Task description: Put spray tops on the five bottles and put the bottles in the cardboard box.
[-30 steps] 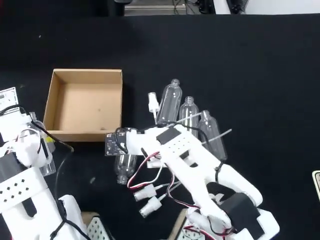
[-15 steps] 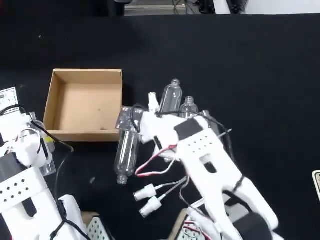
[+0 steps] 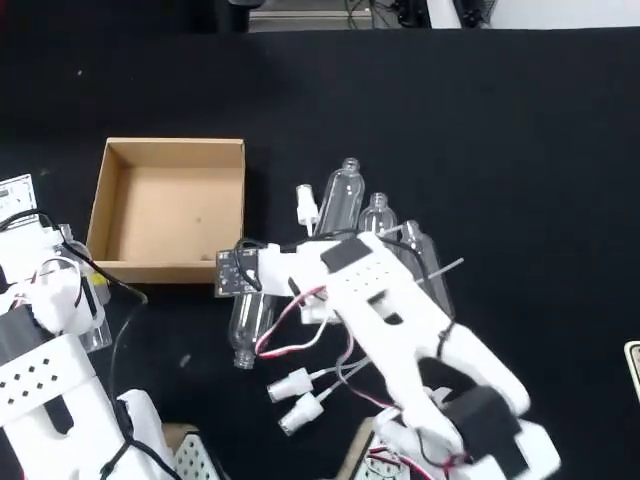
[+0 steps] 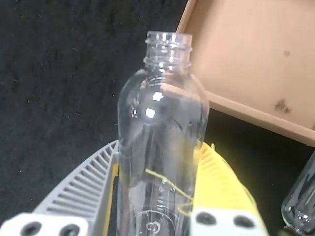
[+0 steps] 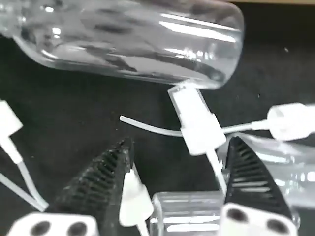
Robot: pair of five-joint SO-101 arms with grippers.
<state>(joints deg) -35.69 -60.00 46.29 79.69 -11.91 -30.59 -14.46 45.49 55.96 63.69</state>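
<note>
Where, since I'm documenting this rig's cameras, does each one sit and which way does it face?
High view: fixed above, looking down on the table, cardboard box, left arm and right arm.
Left wrist view: on the left wrist, looking along the left end effector shut on an uncapped bottle.
Right wrist view: on the right wrist, looking down past the open right end effector at a spray top.
Shared: high and left wrist views both show the cardboard box.

There are 5 bottles: 4 (image 3: 340,200) (image 3: 377,215) (image 3: 425,275) (image 3: 248,325) on the tabletop (image 3: 500,120) and 1 bottle (image 4: 162,98) in the left hand (image 4: 163,152). There is 1 box (image 3: 170,147). From high up, 3 spray tops (image 3: 306,205) (image 3: 288,384) (image 3: 303,411) show. The right wrist view has 4 (image 5: 197,128) (image 5: 290,120) (image 5: 134,199) (image 5: 7,122). There are 2 arms (image 3: 45,380) (image 3: 400,320).
</note>
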